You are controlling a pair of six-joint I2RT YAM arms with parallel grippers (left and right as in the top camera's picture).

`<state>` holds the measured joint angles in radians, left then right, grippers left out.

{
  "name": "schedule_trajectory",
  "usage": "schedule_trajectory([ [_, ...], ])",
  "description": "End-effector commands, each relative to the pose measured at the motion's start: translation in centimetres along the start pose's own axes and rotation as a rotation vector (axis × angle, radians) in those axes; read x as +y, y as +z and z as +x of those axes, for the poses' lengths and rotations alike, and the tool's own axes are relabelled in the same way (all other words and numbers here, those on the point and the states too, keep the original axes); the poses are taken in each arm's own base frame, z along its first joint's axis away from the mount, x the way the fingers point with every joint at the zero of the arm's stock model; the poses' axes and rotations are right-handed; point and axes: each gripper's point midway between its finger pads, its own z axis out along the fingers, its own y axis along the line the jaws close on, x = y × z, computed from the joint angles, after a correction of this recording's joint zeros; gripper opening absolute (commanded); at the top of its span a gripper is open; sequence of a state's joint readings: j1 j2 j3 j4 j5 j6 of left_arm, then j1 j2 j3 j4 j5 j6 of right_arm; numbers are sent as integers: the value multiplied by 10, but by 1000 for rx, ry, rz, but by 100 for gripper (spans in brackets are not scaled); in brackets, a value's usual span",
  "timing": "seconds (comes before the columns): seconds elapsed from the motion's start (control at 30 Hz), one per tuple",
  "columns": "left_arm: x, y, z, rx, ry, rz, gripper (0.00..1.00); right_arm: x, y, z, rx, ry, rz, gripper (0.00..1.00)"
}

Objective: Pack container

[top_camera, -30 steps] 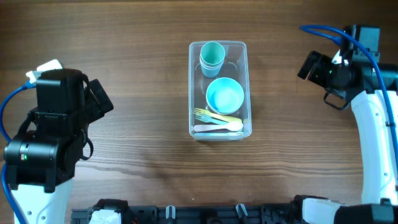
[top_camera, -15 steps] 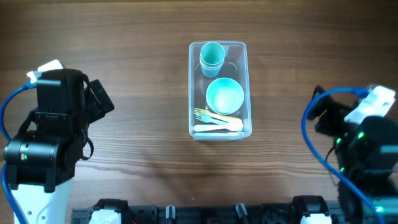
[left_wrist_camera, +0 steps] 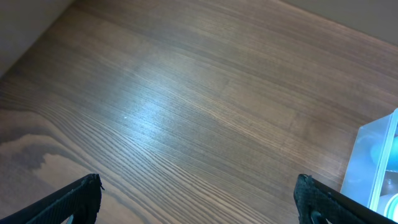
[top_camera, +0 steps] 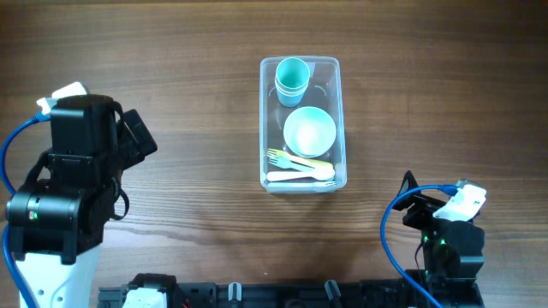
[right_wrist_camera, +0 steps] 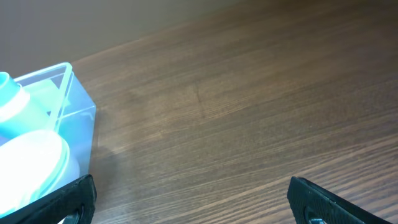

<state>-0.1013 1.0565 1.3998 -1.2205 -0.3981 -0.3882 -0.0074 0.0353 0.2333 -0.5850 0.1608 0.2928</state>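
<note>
The clear plastic container (top_camera: pixel 342 120) stands mid-table. Inside it are stacked teal cups (top_camera: pixel 292 77) at the far end, a pale blue bowl (top_camera: pixel 309 131) in the middle, and a yellow-green fork (top_camera: pixel 295 159) with a pale spoon (top_camera: pixel 300 175) at the near end. My left gripper (left_wrist_camera: pixel 198 202) is open and empty over bare wood at the left; the container's edge (left_wrist_camera: pixel 380 155) shows at its right. My right gripper (right_wrist_camera: pixel 193 202) is open and empty near the front right; the container (right_wrist_camera: pixel 79 118), a cup (right_wrist_camera: pixel 15 106) and the bowl (right_wrist_camera: pixel 37 163) show at its left.
The left arm (top_camera: pixel 73 188) stands at the table's left side. The right arm (top_camera: pixel 445 235) is folded low at the front right edge. A wooden tabletop (top_camera: pixel 188 103) surrounds the container.
The right arm has swung from the far right back to the front right edge and folded down. The left arm and the container's contents have not moved.
</note>
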Motion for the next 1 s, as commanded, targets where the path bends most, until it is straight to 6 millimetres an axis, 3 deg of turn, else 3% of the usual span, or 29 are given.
schedule_trajectory([
  [0.0,2,0,-2,-5,-25,-3,100,-2,2,6,-2,0,-2,100],
  [0.17,2,0,-2,-5,-25,-3,100,-3,4,11,9,-2,2,100],
  [0.27,2,0,-2,-5,-25,-3,100,-5,10,26,46,-8,9,100],
  [0.57,0,-1,-1,-5,-20,2,100,-6,10,26,49,-8,10,100],
  [0.63,2,-10,-2,-30,-28,19,100,-6,10,26,49,-8,10,100],
  [0.73,29,-28,12,-51,-28,-15,100,-6,10,26,49,-8,10,100],
  [0.83,50,-24,46,3,-22,-58,100,-6,10,26,49,-8,10,100],
  [0.9,48,-17,44,-88,-62,-28,100,-6,10,26,49,-8,10,100],
  [0.97,31,-6,45,-191,-89,89,100,-6,10,26,49,-8,10,100],
])
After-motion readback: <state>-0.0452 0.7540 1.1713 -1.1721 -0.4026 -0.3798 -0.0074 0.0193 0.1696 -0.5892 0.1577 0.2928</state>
